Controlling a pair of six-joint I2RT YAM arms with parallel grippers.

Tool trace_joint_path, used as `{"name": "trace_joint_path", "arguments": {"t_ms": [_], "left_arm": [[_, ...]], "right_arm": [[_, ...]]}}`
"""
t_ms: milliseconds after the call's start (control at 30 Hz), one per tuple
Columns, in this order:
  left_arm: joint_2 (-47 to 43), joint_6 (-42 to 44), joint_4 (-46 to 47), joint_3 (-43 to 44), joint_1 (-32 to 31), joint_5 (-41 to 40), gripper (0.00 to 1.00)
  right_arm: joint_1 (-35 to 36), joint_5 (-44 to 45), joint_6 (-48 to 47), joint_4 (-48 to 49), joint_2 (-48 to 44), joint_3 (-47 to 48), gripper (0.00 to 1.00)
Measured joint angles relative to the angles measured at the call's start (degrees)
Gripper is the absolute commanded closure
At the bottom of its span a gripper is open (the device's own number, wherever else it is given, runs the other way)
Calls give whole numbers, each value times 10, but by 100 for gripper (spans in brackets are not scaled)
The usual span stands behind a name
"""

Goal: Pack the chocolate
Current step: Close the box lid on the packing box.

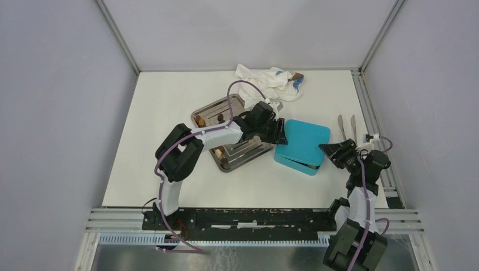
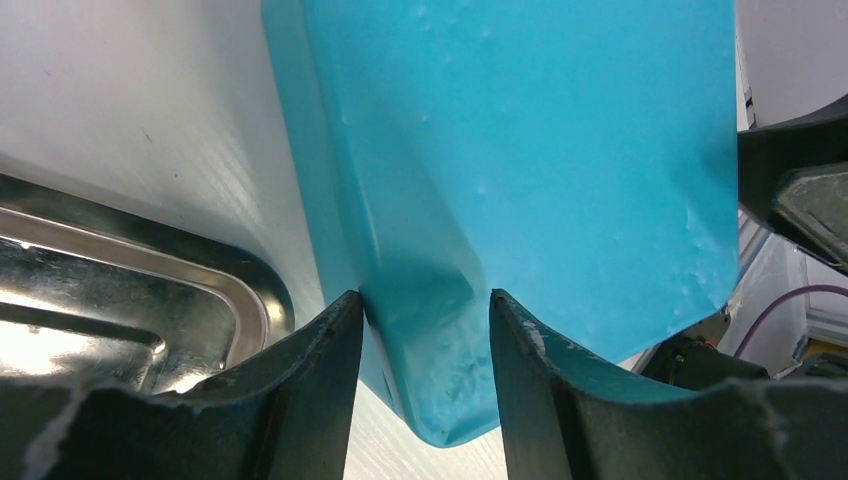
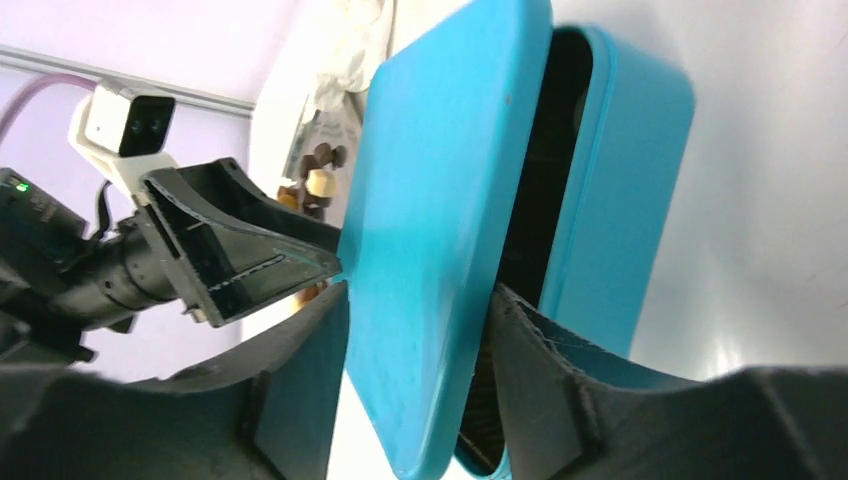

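The chocolate is several small brown and cream pieces (image 1: 220, 118) lying in a steel tray (image 1: 247, 151); the right wrist view shows some of these pieces (image 3: 318, 184) past the box. A teal box (image 1: 302, 148) stands right of the tray, its lid (image 3: 440, 200) lifted and tilted off the base (image 3: 625, 190), dark inside. My left gripper (image 1: 278, 131) (image 2: 425, 300) is half open at the lid's left corner. My right gripper (image 1: 330, 151) (image 3: 415, 295) stands open astride the lid's right edge, one finger in the gap between lid and base.
A white cloth with blue marks (image 1: 270, 82) lies bunched behind the tray, a brown thing on its right end. Metal tongs (image 1: 347, 126) lie to the right of the box. The tray's rim (image 2: 255, 300) sits just left of my left fingers. Grey walls enclose the table.
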Motion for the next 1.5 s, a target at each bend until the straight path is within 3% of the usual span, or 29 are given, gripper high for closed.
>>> {"name": "trace_joint_path", "arguments": {"t_ms": [333, 600, 733, 833, 1033, 1200, 1500], "left_arm": [[16, 11, -27, 32, -1, -21, 45], [22, 18, -33, 34, -4, -27, 45], [22, 23, -33, 34, -4, -28, 45], [22, 24, -33, 34, -4, -28, 45], [19, 28, -29, 30, -4, -28, 44], [14, 29, -23, 20, -4, -27, 44], [9, 36, -21, 12, -4, -22, 43]], "right_arm": [[-19, 47, -138, -103, -51, 54, 33], [-30, 40, -242, -173, -30, 106, 31], [-29, -4, -370, -221, 32, 204, 28], [-20, -13, -495, -273, 99, 294, 16], [77, 32, -694, -388, 265, 422, 8], [132, 86, -772, -441, 347, 457, 2], [184, 133, -849, -475, 443, 563, 4]]}}
